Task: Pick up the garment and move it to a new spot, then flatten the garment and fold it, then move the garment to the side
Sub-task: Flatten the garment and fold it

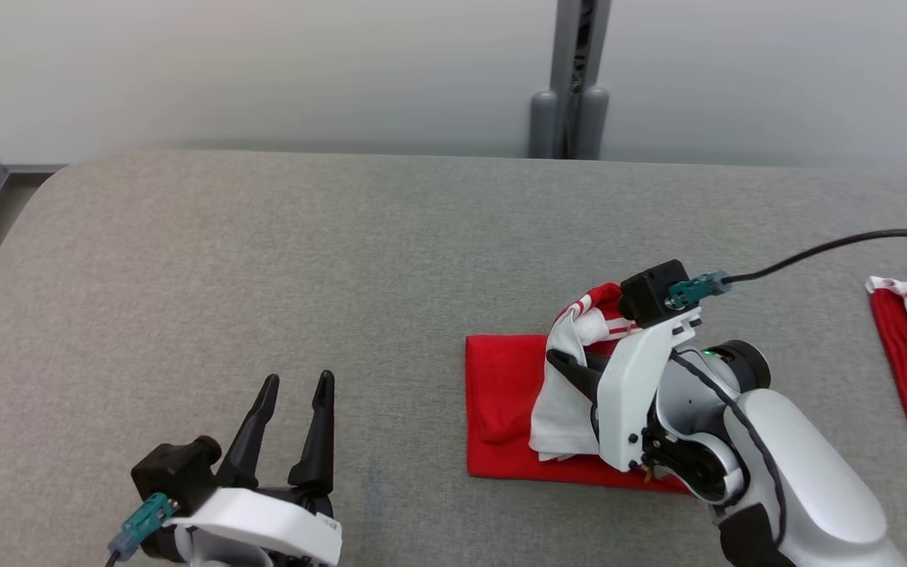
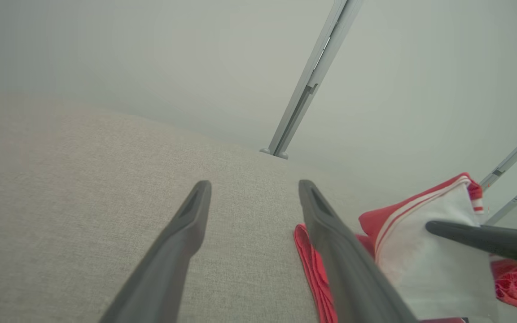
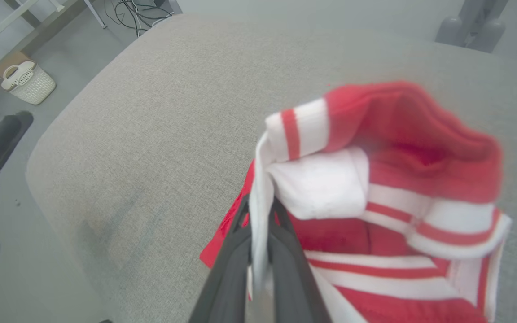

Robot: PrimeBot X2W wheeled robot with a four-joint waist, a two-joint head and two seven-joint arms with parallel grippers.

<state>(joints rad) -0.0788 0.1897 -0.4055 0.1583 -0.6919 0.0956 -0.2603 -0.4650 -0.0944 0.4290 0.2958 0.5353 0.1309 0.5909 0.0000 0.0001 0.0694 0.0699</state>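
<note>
Red-and-white garment (image 1: 501, 409) on grey table (image 1: 264, 260), robot's right side, partly lifted.
Right end effector (image 3: 260, 210) clenched on its white edge; left end effector (image 1: 298, 383) released, empty. White basket (image 3: 27, 83) on floor, contents unclear.

Red garment (image 1: 548, 402) (white stripes), grey table (image 1: 264, 260)

My right gripper (image 1: 562, 364) pinches the garment (image 1: 501, 394) by its white edge; my left gripper (image 1: 298, 383) hovers over the table (image 1: 264, 260), spread.
</note>
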